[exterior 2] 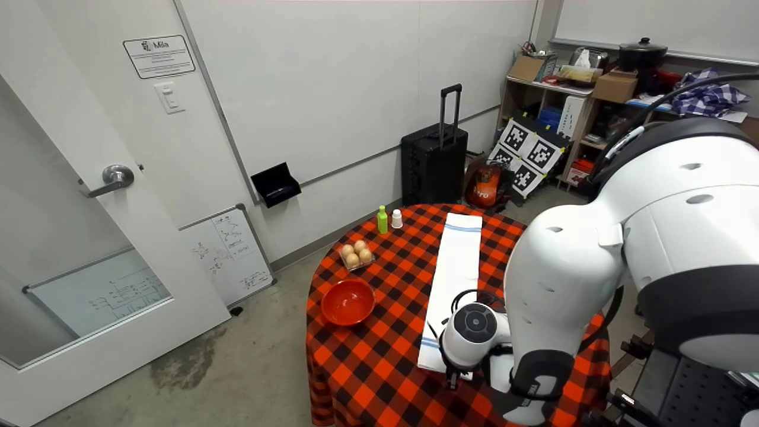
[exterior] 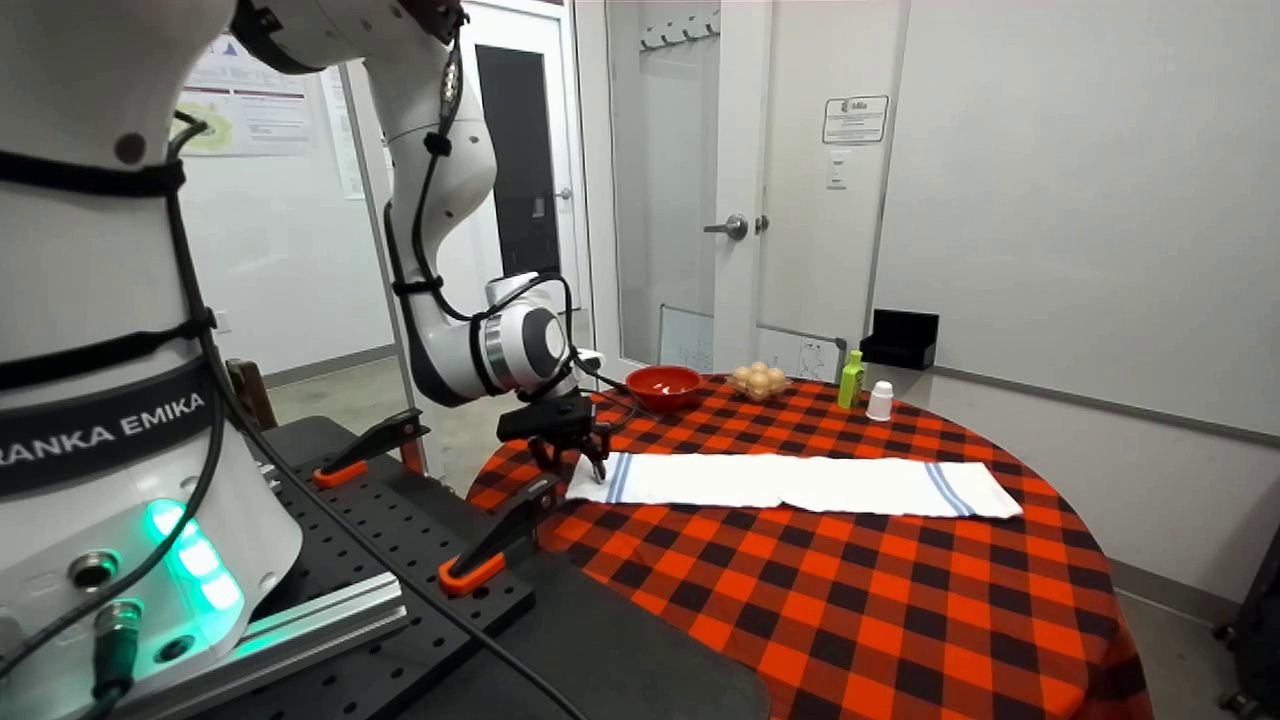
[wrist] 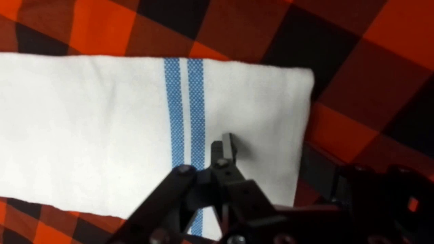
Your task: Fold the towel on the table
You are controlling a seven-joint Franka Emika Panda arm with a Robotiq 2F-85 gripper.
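The white towel lies flat as a long narrow strip with paired blue stripes near both ends; it shows in both exterior views [exterior: 700,480] [exterior 2: 458,255] and the wrist view [wrist: 84,135]. It lies on the table [exterior: 850,590] with its red-and-black checked cloth. My gripper [exterior: 574,464] is at the towel's end nearest the robot base. In the wrist view my gripper [wrist: 269,156] is open, with one finger over the towel beside the stripes and the other beyond its end edge. No cloth is pinched between the fingers. In an exterior view the arm hides part of the towel.
A red bowl [exterior: 663,388] stands at the table edge near the arm. A clear carton of eggs [exterior: 760,381], a green bottle [exterior: 850,380] and a white bottle [exterior: 880,401] stand beyond it. A black clamp [exterior: 500,540] sits on the robot mount beside the table.
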